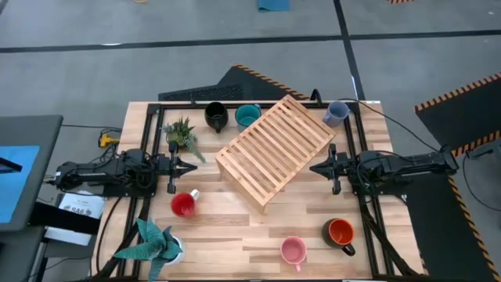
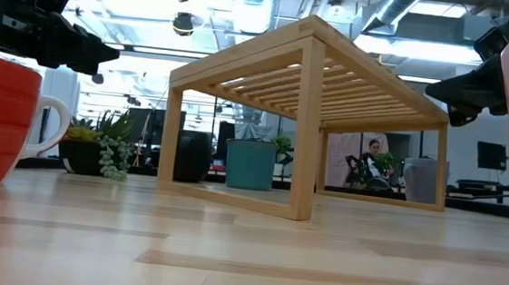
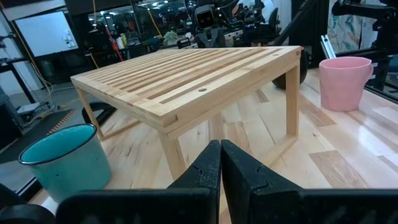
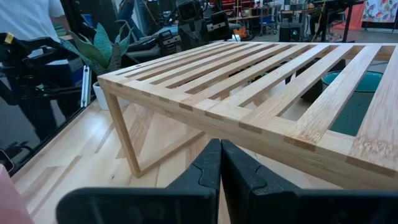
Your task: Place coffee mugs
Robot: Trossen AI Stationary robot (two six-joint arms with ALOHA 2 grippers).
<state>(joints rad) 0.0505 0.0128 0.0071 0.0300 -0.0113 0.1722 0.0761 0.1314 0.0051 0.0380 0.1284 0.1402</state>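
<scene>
both sets of jaws are pressed together and hold nothing: the left gripper (image 1: pixel 193 167) hovers just off the left side of the slatted wooden rack (image 1: pixel 274 150), and the right gripper (image 1: pixel 313 167) hovers just off its right side, each pointing at the rack. none of the six mugs touches a gripper. the red mug (image 1: pixel 183 204) stands nearest the left gripper, just toward the front edge from it. the black mug (image 1: pixel 216 117) and teal mug (image 1: pixel 247 116) stand side by side behind the rack; the lavender-blue mug (image 1: pixel 337 113) stands at the rack's far right corner. the pink mug (image 1: pixel 293 251) and the orange-red mug with black handle (image 1: pixel 341 233) stand near the front edge, well apart from the right gripper. the light wooden table (image 1: pixel 227 227) also carries a small potted plant (image 1: pixel 181 134) at the rear left and a second potted plant (image 1: pixel 153 243) at the front left corner. the low view shows, beyond the table, an open workspace with ceiling lights, where a seated person (image 2: pixel 371 163) is visible under the rack
</scene>
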